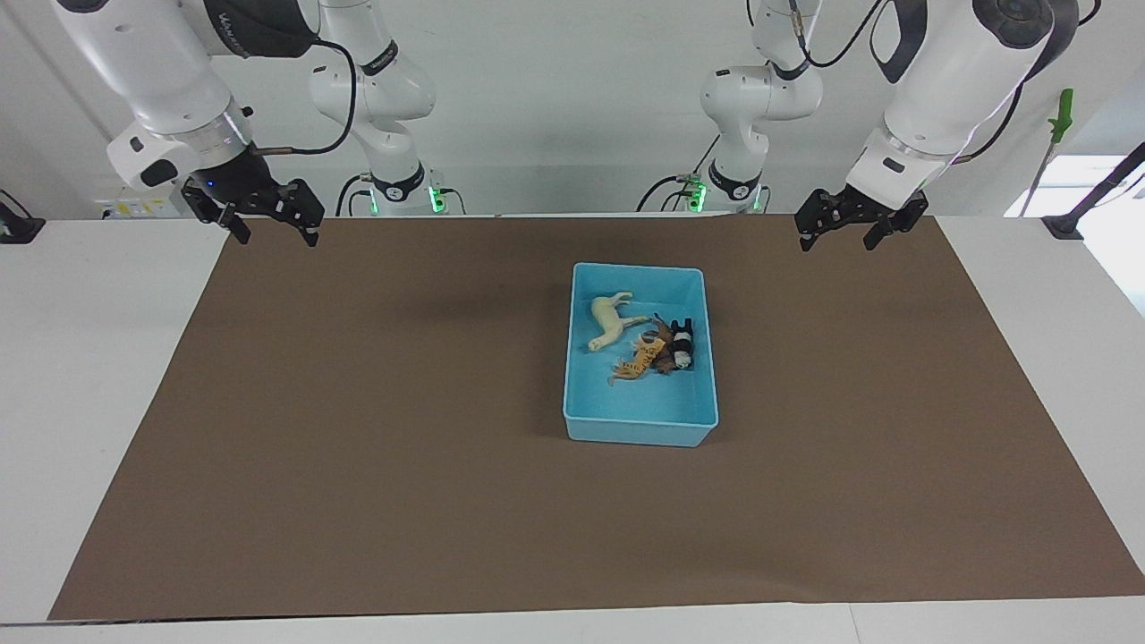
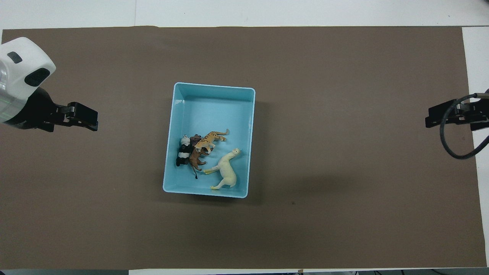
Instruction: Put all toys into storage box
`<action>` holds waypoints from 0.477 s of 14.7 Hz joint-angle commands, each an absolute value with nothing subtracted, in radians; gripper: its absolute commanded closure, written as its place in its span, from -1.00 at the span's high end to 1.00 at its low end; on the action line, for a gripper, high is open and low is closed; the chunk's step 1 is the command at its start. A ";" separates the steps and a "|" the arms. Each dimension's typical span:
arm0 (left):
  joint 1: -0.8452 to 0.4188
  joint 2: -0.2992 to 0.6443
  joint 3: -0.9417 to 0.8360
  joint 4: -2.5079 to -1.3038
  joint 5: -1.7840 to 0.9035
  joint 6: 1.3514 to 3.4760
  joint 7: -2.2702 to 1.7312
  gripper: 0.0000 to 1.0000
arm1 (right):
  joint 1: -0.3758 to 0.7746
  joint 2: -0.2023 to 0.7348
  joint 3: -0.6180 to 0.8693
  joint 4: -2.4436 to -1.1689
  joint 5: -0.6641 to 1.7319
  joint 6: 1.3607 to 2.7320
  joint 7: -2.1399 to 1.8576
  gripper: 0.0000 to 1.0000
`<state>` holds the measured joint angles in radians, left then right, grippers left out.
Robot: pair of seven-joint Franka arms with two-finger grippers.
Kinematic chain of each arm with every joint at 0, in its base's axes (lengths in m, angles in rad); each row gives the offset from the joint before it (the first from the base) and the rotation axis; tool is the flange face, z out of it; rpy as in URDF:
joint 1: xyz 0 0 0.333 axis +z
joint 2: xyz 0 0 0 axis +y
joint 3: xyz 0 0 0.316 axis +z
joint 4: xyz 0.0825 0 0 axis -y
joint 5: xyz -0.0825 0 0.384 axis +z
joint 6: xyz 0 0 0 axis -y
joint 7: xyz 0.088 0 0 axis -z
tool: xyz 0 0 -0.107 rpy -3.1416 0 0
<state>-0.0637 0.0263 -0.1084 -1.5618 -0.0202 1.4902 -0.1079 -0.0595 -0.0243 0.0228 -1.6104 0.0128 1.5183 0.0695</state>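
Observation:
The light blue storage box [image 1: 640, 434] [image 2: 214, 103] stands on the brown mat. All the toys lie inside it. The cream horse [image 1: 610, 320] [image 2: 226, 172] rests in the part nearest the robots. Beside it the orange tiger [image 1: 637, 360] [image 2: 209, 138], the brown lion [image 1: 664, 358] [image 2: 195, 158] and the panda [image 1: 682, 344] [image 2: 184, 152] huddle together. My left gripper [image 1: 835, 243] [image 2: 89, 121] hangs open and empty over the mat's edge by its own base. My right gripper [image 1: 277, 237] [image 2: 433, 118] is open and empty over the mat's edge at its end.
The brown mat [image 1: 358, 429] covers most of the white table [image 1: 89, 358]. A green-handled tool [image 1: 1062, 116] leans at the wall past the left arm's end.

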 commanded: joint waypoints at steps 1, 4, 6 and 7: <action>-0.058 0.022 -0.110 -1.546 -0.011 1.485 -0.087 1.00 | -0.075 -0.035 0.034 -1.626 0.003 1.548 0.048 1.00; -0.046 0.005 -0.117 -1.549 -0.017 1.509 -0.089 1.00 | -0.075 -0.035 0.034 -1.628 -0.009 1.552 0.043 1.00; -0.045 -0.014 -0.118 -1.568 -0.017 1.539 -0.087 1.00 | -0.075 -0.038 0.034 -1.631 -0.026 1.552 0.020 1.00; -0.044 -0.014 -0.118 -1.568 -0.017 1.539 -0.089 1.00 | -0.075 -0.037 0.034 -1.631 -0.031 1.552 0.017 1.00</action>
<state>-0.0595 0.0081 -0.1085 -1.5493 -0.0202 1.5166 -0.1045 -0.0635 -0.0243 0.0246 -1.6105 -0.0040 1.5351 0.0509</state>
